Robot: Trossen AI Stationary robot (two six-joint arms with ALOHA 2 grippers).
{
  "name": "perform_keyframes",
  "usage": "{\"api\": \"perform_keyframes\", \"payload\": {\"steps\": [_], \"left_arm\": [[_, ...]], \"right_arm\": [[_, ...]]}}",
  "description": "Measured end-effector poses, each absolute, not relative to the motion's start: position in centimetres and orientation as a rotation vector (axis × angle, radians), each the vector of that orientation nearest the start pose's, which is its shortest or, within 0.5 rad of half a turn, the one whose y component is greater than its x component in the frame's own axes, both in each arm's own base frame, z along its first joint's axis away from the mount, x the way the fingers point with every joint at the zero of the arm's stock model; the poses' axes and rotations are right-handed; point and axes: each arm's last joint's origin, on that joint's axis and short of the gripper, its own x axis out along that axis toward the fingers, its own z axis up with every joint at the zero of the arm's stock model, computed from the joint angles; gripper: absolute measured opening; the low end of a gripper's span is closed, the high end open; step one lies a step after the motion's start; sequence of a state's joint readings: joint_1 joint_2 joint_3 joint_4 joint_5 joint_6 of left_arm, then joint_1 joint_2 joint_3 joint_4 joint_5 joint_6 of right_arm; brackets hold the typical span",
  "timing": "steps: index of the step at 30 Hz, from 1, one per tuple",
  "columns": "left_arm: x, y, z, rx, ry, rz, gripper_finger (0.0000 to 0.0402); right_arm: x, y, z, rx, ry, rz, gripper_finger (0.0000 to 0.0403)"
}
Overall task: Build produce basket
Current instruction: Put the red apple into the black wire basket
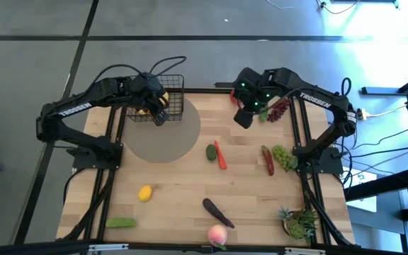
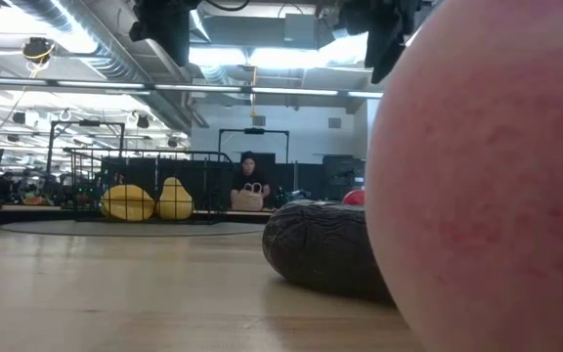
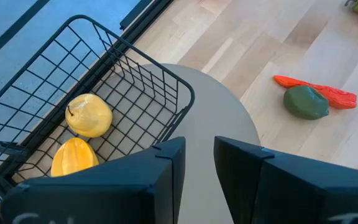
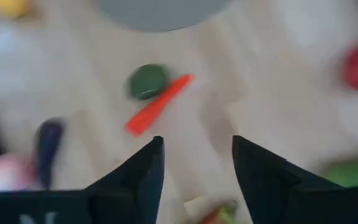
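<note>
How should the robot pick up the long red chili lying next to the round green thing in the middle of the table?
Grab the red chili across its thin middle, coming straight down from above. It lies flat on the table, and the round green fruit touches its upper end, so the free lower half probably leaves the claw more room.

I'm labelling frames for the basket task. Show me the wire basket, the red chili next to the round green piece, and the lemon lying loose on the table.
wire basket (image 3: 166, 84): left wrist view, on its top rim wire.
red chili (image 1: 221, 157): high view, mid-body.
loose lemon (image 1: 145, 193): high view, centre of the fruit.
</note>
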State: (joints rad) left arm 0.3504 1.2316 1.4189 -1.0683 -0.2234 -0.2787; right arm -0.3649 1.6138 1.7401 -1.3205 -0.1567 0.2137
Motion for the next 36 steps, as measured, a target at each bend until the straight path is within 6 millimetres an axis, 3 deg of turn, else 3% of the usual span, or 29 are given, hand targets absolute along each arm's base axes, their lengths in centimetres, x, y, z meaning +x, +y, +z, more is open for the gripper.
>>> {"api": "perform_keyframes", "payload": {"steps": [5, 10, 23, 30, 36], "left_arm": [[20.7, 8.2, 38.3, -0.31, 0.812, 0.657, 0.0075], [20.7, 8.2, 38.3, -0.31, 0.816, 0.658, 0.0075], [20.3, 8.1, 38.0, -0.268, 0.882, 0.632, 0.0075], [20.5, 7.9, 38.0, -0.31, 0.879, 0.541, 0.0075], [20.7, 7.4, 37.9, -0.292, 0.896, 0.382, 0.0075]], "right_arm": [[28.4, -10.4, 36.8, 0.745, 1.091, -0.528, 0.0202], [28.9, -8.9, 36.8, 0.793, 1.118, -0.392, 0.0203], [30.7, 0.1, 36.2, 0.431, 1.242, 0.059, 0.0204], [30.4, 3.4, 36.1, 0.256, 1.272, 0.222, 0.0204], [29.9, 4.8, 35.9, 0.127, 1.305, 0.33, 0.0204]]}}
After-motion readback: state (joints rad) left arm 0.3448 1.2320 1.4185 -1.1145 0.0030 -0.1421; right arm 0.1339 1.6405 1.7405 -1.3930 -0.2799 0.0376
